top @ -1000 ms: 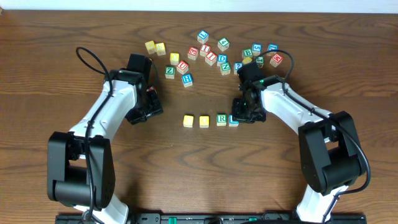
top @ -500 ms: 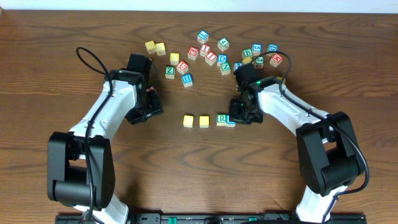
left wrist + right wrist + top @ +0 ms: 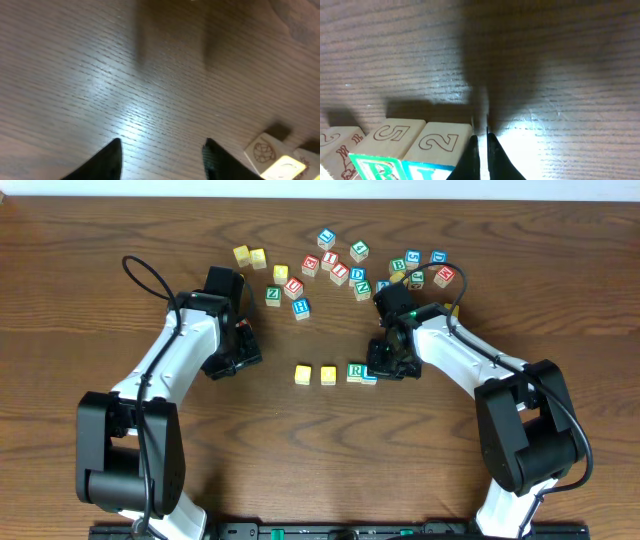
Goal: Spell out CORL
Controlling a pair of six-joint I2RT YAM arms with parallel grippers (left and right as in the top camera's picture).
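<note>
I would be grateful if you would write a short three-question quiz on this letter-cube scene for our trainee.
1. True or false: the left pincer holds a cube.
2. Fill in: the jaws of the right pincer are ____.
3. The white-faced wooden cube with the green R sits: A) alone, apart from all cubes; B) between a yellow-topped wooden cube and the blue-lettered cube; C) stacked on another cube.
Key: 1 false; 2 shut; 3 B.

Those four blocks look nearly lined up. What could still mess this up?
The shut right gripper sits right beside the L cube, which touches the R cube; any further push would likely shove both askew. Pulling back, that arm could also clip the loose cubes lying just behind it.
</note>
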